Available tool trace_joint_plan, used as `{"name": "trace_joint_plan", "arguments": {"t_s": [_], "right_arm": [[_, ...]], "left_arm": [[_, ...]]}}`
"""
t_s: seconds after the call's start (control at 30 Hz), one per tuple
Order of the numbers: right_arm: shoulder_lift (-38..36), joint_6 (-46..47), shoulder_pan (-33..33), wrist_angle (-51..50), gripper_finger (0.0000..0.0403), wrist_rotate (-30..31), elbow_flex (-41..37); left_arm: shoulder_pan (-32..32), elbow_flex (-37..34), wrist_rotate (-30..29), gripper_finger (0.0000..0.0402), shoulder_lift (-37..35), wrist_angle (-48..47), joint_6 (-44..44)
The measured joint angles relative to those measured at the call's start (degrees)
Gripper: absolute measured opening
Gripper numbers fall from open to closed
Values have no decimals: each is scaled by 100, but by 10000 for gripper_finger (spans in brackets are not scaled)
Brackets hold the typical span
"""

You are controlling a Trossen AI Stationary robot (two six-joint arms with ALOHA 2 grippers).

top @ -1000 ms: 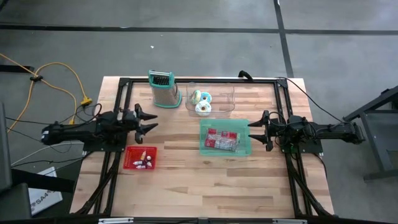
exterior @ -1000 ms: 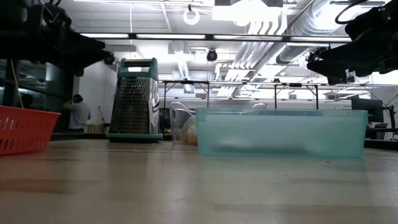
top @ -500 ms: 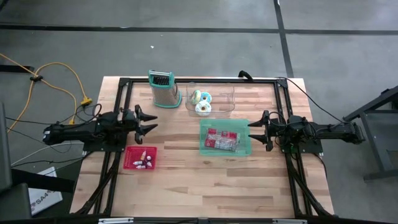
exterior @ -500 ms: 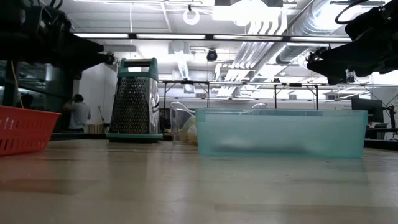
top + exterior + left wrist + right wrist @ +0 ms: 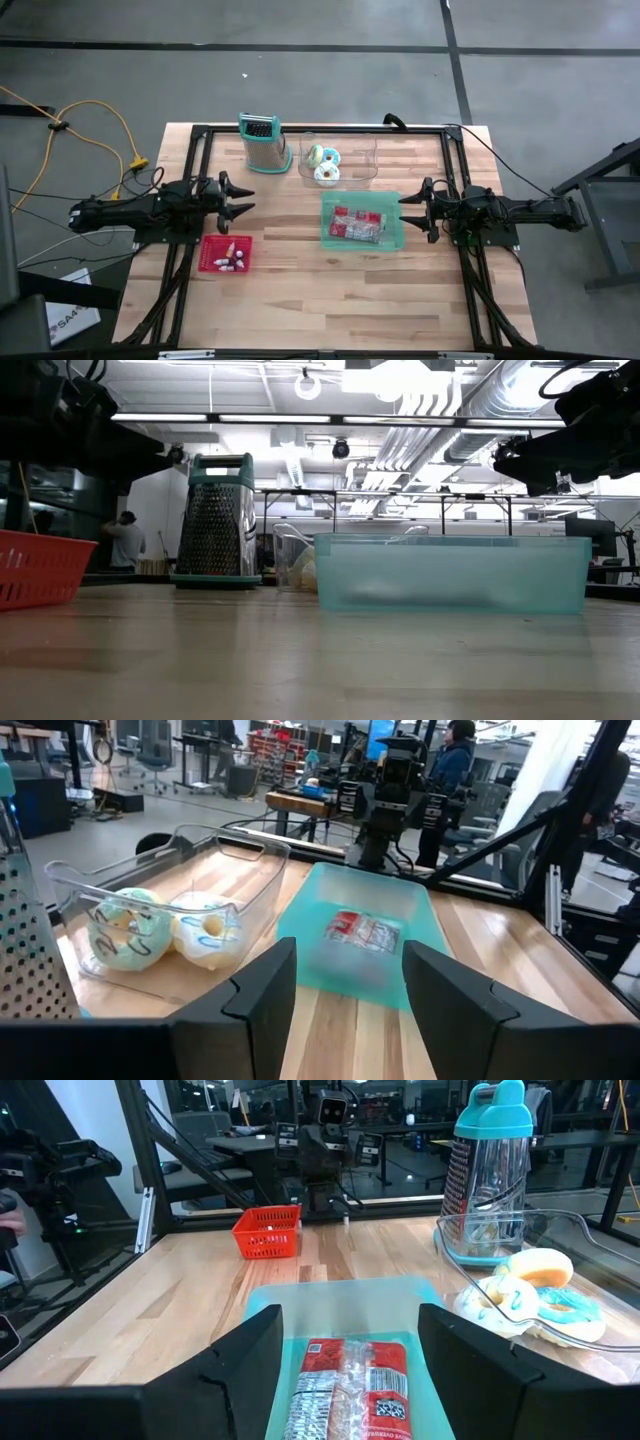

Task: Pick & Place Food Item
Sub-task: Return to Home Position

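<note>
High view showed you the left gripper [image 5: 243,198] at centre left and the right gripper [image 5: 412,210] at centre right, each with fingers partly open and holding nothing. Your likeliest trouble on the way home was a nudge: the right gripper sat just beside the teal bin's [image 5: 392,236] right rim and the left hung near the red basket [image 5: 208,246] below it in frame, so a low swing could have shoved either. The donuts [image 5: 324,162] lay in the transparent bin [image 5: 368,150] at upper centre, up-frame of both grippers, touching neither.
</note>
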Motion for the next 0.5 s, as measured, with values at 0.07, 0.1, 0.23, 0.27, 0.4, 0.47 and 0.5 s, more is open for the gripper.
{"name": "trace_joint_plan", "arguments": {"t_s": [0.07,0.1,0.23,0.27,0.4,0.47,0.5], "right_arm": [[0,0,2,0,223,-2,0],[0,0,2,2,223,-2,2],[0,0,2,1,223,-1,1],[0,0,1,0,223,-1,1],[0,0,1,0,223,-1,1],[0,0,2,0,223,-2,2],[0,0,1,1,223,-2,1]], "left_arm": [[0,-2,74,179,0,-12,40],[0,-2,83,179,0,-16,56],[0,-2,89,179,0,-20,61],[0,-2,89,179,0,-20,60],[0,-2,89,179,0,-23,58],[0,-2,89,179,0,-23,56],[0,-2,89,179,0,-23,56]]}}
